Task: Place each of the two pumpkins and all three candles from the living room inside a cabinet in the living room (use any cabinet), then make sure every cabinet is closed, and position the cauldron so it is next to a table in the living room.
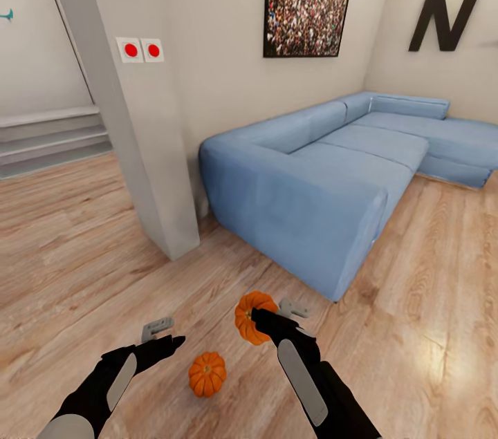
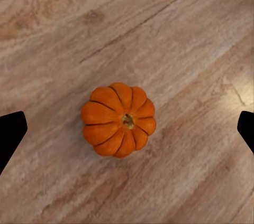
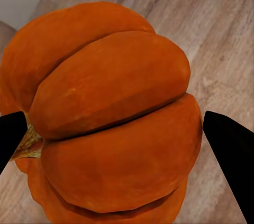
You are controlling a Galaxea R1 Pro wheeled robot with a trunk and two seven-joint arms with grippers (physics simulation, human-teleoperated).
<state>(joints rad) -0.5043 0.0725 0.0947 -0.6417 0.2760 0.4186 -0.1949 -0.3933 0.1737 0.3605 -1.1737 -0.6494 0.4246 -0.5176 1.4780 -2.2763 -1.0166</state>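
One pumpkin (image 1: 250, 316) being gripped in right hand (image 1: 266, 320), carried clear of floor (image 1: 83, 252), just off near corner of blue sofa (image 1: 311, 183), likely for cabinet run. Second pumpkin (image 1: 207, 373) lying upright on floor, further from sofa. Left hand (image 1: 166, 341) spread, being held above it, probably for pickup.

Big dark letter "N" (image 1: 445, 17) mounted on far wall (image 1: 443, 72) above sofa (image 1: 332, 176). No other readable text.
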